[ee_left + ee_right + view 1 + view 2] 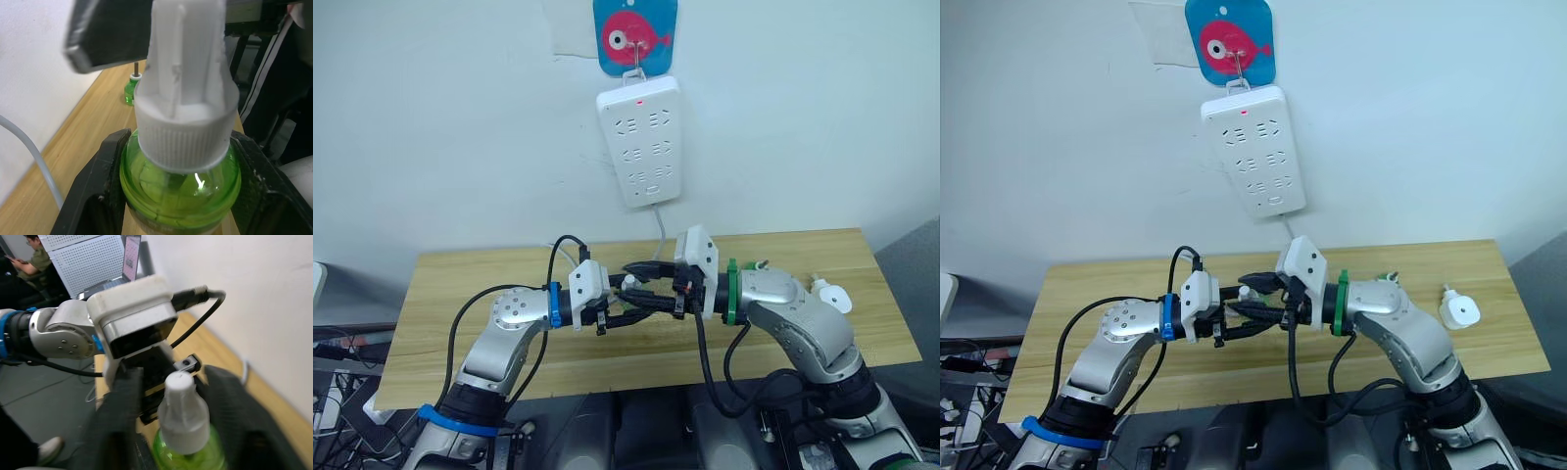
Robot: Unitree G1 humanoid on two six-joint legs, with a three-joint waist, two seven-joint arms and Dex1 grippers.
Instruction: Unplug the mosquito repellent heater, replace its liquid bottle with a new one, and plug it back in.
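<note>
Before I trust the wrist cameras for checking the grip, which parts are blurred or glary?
Left wrist view: the green bottle carries a small glare spot, and its white cap is soft. Right wrist view: the right gripper's fingers are blurred, while the left arm's camera housing is sharper.

A plain white wall (431,117) fills the upper part of the head views. At top centre a blue hook plate with a pink fish (635,34) carries a long white power strip (640,140), its red lamp lit and its pale cable (661,230) dropping onto the light wooden surface (450,284). In the right wrist view's upper left stand a white perforated panel (83,259), an open laptop (128,262) and a seated person (34,259) over a grey floor (44,396)
</note>
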